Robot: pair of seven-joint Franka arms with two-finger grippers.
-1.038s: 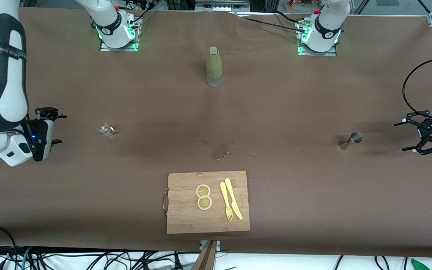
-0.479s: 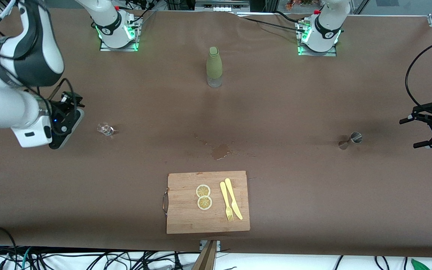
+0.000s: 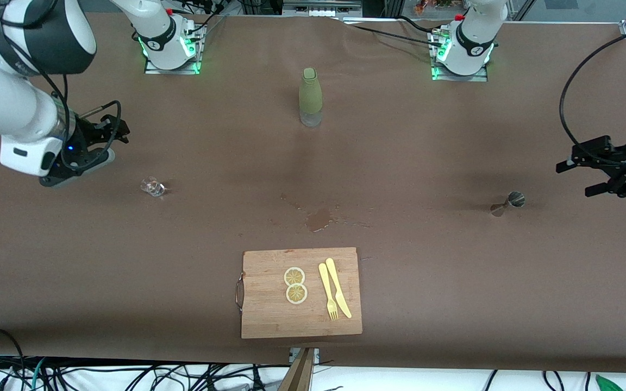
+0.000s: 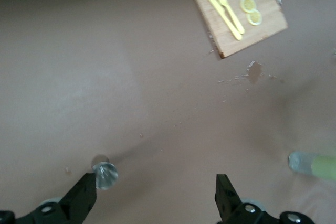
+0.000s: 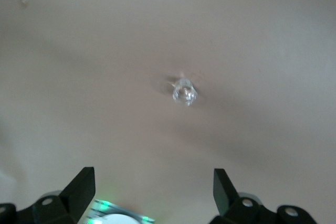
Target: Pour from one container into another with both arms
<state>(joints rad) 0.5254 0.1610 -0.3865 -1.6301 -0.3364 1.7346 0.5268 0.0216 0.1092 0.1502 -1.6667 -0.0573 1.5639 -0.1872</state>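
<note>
Here, small clear glass (image 3: 153, 187), perhaps tipped, blurry

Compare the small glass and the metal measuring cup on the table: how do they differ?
The small glass is clear, while the metal measuring cup is shiny steel. The glass is a short single cup; the measuring cup is hourglass-shaped, flaring at both ends. The glass sits toward the right arm's end of the table, the measuring cup toward the left arm's end. Both are small, and no gripper holds either.

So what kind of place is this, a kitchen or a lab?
Most likely a robotics lab staged as a drinks counter: two bench-mounted arms on a brown-covered table, loose cables along its edge, and props such as a jigger, a green bottle and a cutting board.
</note>
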